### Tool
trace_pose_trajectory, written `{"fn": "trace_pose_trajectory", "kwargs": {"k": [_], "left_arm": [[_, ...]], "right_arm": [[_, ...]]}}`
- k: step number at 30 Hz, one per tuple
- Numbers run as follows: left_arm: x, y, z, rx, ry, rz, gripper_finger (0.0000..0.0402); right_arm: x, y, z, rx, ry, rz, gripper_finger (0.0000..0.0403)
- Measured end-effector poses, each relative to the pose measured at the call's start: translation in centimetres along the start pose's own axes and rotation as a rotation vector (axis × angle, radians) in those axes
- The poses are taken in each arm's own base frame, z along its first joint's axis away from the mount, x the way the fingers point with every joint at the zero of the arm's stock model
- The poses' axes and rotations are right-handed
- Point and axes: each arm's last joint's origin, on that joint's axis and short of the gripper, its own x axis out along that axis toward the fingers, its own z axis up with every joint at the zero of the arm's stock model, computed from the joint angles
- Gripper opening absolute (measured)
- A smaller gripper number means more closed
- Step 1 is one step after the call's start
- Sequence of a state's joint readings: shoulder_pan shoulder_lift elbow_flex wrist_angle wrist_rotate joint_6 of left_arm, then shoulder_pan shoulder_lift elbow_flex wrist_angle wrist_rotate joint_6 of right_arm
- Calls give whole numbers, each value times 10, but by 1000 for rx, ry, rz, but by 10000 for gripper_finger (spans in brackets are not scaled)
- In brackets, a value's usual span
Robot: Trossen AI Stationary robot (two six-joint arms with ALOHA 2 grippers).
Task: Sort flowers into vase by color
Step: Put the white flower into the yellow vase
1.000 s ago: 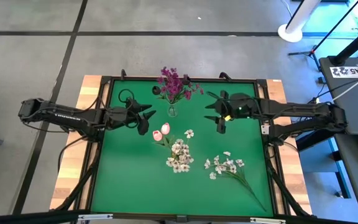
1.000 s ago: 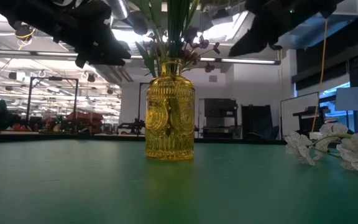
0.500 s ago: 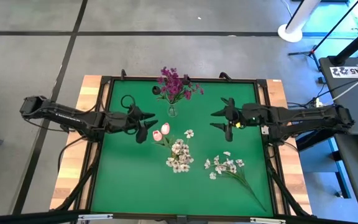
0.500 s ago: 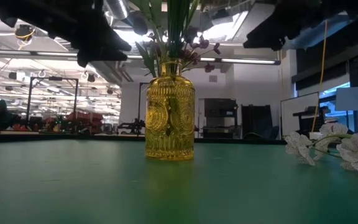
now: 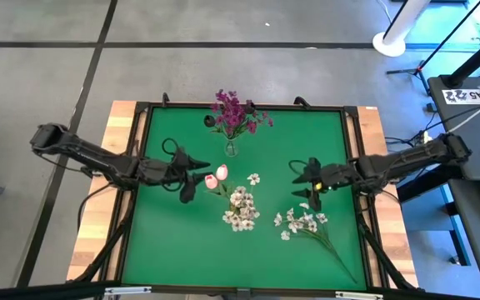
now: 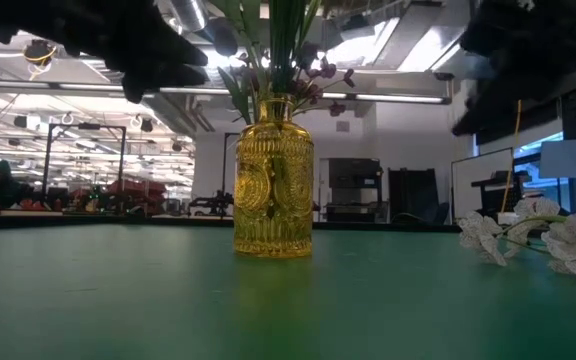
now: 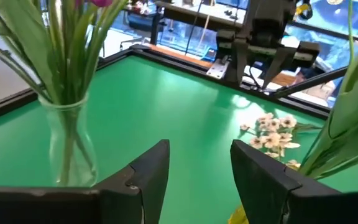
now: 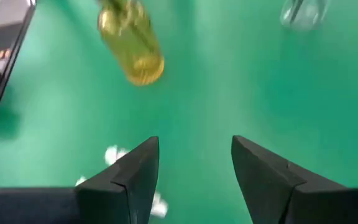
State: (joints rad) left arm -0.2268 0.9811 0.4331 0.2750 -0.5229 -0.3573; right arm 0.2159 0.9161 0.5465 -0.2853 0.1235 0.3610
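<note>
Nearest you, a white spray (image 5: pixel 305 222) lies loose on the green desk (image 5: pixel 165 242). Its blossoms bunch at the far end and its stem (image 5: pixel 340 258) trails toward the near right corner, so the long axis runs from 11 o'clock to 5 o'clock.

The right claw (image 5: pixel 306 185) hovers just beside the blossoms, at about their 12 o'clock, with its fingers spread and nothing between them. That makes the right arm plainly the nearer one for this flower. My judgement is that you should reach toward 6 o'clock and a touch right, so the grip lands on the stem rather than the petals, with the fingers set across the 11-to-5 line.

Toward the middle, the left claw (image 5: pixel 192 178) is also spread and empty, just at 9 o'clock of the pink tulip buds (image 5: pixel 217 175). These and a white cluster (image 5: pixel 240 208) seem to stand in the yellow vase (image 6: pixel 273 190), though from above the blooms hide it. A single small blossom (image 5: pixel 254 178) lies at 3 o'clock of the tulips.

Farthest off, at 12 o'clock, the clear vase (image 5: pixel 231 150) holds the magenta flowers (image 5: pixel 236 110).
</note>
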Motion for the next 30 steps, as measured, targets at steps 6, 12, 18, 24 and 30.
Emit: {"fn": "trace_pose_trajectory", "kwargs": {"k": [6, 12, 18, 24, 30], "left_arm": [[6, 3, -22, -20, 11, -2, 167], [9, 4, -29, -65, 23, 4, 167], [9, 2, -23, -78, -37, -20, 167], [8, 0, -24, -92, -28, -28, 167], [5, -4, -26, -59, -18, -52, 167]], "right_arm": [[-4, 12, -15, 67, 136, 29, 202], [-24, 23, -12, 246, 337, 19, 202], [-39, 40, -7, 381, 519, 20, 202], [-34, 60, -22, 453, 636, -10, 202], [-22, 80, -41, 405, 695, -87, 202]]}}
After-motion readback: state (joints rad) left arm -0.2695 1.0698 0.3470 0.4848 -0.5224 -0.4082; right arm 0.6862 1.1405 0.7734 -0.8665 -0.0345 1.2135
